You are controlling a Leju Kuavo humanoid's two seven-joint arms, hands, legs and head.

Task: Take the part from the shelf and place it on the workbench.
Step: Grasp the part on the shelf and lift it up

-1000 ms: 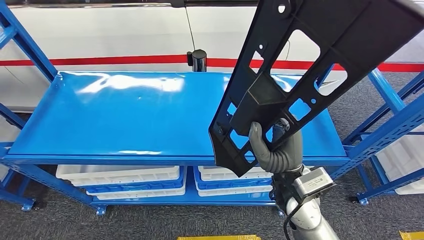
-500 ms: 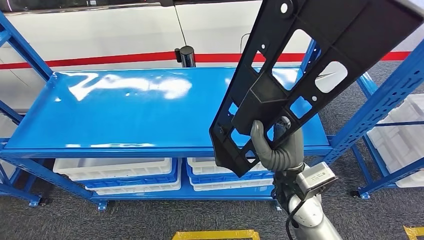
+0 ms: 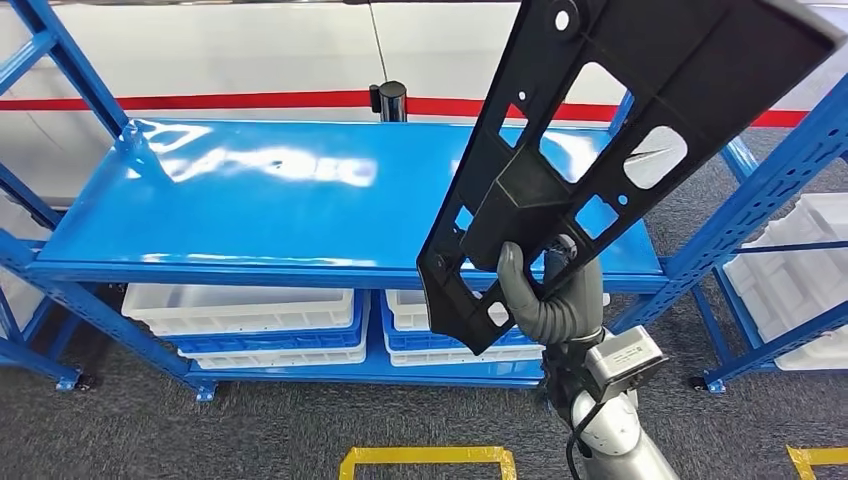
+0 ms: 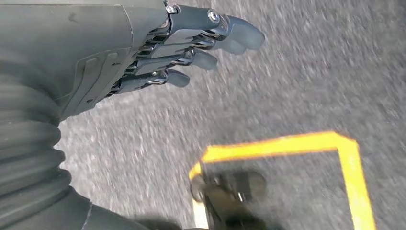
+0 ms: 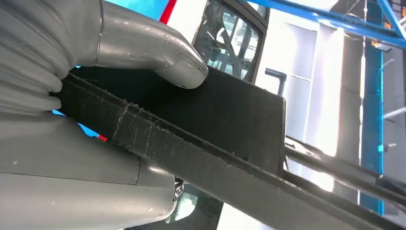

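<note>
Gripping the black part [image 3: 640, 130] near its lower end, the right hand [image 3: 550, 295] held it raised and tilted in front of the blue rack's tabletop [image 3: 300, 195], the long panel clear of the surface and reaching up past the top of the head view. Against the views of the second before, the whole scene had slid up the view and the yellow floor marking [image 3: 425, 458] sat fuller in view, so the robot itself had shifted while the hold on the part looked unchanged; judged from that, the carry was well along and the set-down not yet begun. The part was a flat, rigid moulded plate, matte and faintly grained, ribbed along its edge, pierced with rectangular and rounded cut-outs. The tabletop was glossy painted metal throwing bright glare. White plastic bins [image 3: 240, 315] sat on the shelf beneath. The left hand [image 4: 191, 48] hung over grey speckled carpet, fingers loosely apart, holding nothing.
</note>
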